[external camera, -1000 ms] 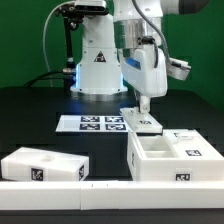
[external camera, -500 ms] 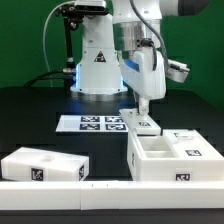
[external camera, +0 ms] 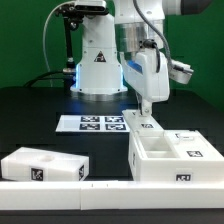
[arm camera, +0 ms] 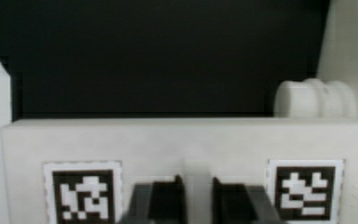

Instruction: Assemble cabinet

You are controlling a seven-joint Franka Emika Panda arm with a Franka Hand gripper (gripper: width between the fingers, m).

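My gripper [external camera: 146,108] hangs just right of the marker board, its jaws shut on a small white panel [external camera: 143,123] of the cabinet. In the wrist view the panel [arm camera: 176,145] fills the lower half, a square tag on each side of my gripper [arm camera: 201,200]. Only a thin white strip shows between the two dark fingers [arm camera: 158,203]. A rounded white knob [arm camera: 314,98] rises behind the panel's edge. The big white cabinet box [external camera: 150,165] with inner compartments lies at the front right, close below the held panel. A long white block [external camera: 40,165] lies at the front left.
The marker board [external camera: 95,124] lies flat behind the parts. The white robot base [external camera: 97,65] with its blue light stands behind that. A low white rail [external camera: 100,192] runs along the table's front edge. The table top is black.
The arm has barely moved, with the panel still in the jaws. The box and the left block have not moved.
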